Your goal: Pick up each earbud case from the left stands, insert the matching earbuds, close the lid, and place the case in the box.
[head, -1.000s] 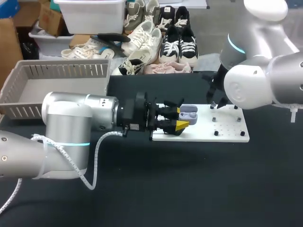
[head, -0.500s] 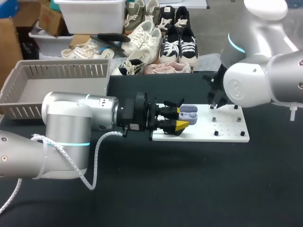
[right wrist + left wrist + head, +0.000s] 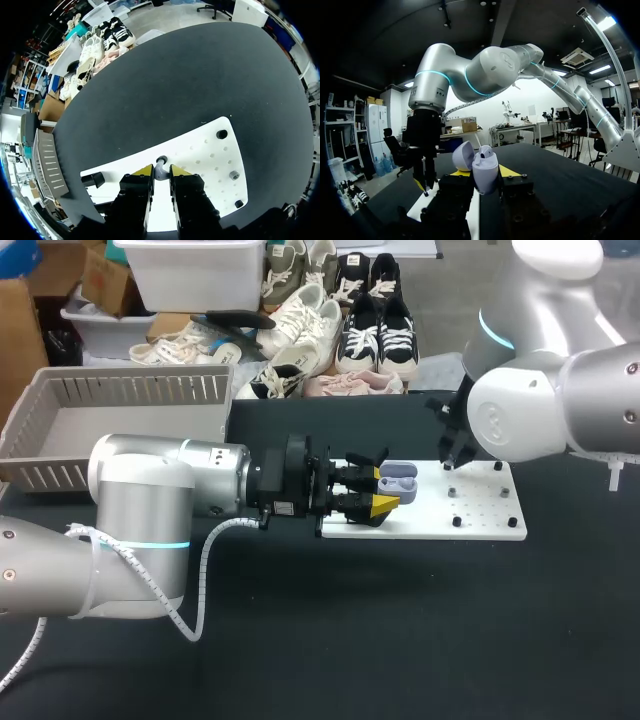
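Earbud case [image 3: 398, 480], lavender, is clamped between the two fingers of my left pincer [image 3: 383, 490], just above the left end of the white pegboard [image 3: 420, 515] that lies in the middle of the black table [image 3: 400, 630]. Black pegs [image 3: 456, 521] stand up from the pegboard's right half, apart from one another. A short black stand [image 3: 95, 179] sits at the end of the pegboard near my left pincer. The grey slatted box [image 3: 140, 390] rests at the table's far left corner, well apart from the pegboard, behind my left arm.

My right pincer [image 3: 161, 171] stands in the space just beyond the case, its fingers pressed in on a small grey earbud [image 3: 160, 162] right at the pegboard's surface, near the far edge.

My left arm comes in from the left with its forearm nearly level and low over the table, the pincer pointing along the pegboard toward the right. My right arm comes in from the right and folds back on itself, with the wrist turned so the pincer points straight down at the pegboard.

The case is held upright, taller than wide as the left wrist view shows it, with its open mouth facing up. Its lid [image 3: 463, 155] is swung open and leans back on the side toward my right pincer. An earbud shows in the open body from the left wrist view.
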`<state>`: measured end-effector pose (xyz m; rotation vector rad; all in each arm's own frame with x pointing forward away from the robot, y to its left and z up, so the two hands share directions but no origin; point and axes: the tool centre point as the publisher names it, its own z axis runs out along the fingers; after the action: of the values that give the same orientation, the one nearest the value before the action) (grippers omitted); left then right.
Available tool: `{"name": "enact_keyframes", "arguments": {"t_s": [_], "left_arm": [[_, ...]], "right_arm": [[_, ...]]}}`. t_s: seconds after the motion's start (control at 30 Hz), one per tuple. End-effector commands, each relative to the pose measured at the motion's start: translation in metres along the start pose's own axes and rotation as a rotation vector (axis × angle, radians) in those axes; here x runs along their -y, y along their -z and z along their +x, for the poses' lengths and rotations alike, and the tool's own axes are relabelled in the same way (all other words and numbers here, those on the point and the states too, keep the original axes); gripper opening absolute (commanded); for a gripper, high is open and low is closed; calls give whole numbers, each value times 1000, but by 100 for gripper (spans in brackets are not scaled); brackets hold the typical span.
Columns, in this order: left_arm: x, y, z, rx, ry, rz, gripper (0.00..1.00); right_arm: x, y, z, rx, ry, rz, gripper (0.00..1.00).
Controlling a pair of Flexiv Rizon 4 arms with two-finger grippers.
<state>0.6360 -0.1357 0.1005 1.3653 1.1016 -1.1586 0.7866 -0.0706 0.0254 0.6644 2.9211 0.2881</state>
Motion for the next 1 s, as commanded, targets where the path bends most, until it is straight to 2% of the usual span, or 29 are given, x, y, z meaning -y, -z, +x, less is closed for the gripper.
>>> {"name": "enact_keyframes", "arguments": {"t_s": [0.03,0.47,0.67,0.8,1.0], "left_arm": [[1,0,0,-1,0,-2,0],[1,0,0,-1,0,-2,0],[1,0,0,-1,0,-2,0],[1,0,0,-1,0,-2,0],[1,0,0,-1,0,-2,0]], "right_arm": [[0,2,3,-1,-2,3,0],[2,18,6,18,-4,-16,0],[6,34,9,25,-8,-24,0],[9,51,13,10,3,-34,0],[12,76,21,-59,68,-49,0]]}}
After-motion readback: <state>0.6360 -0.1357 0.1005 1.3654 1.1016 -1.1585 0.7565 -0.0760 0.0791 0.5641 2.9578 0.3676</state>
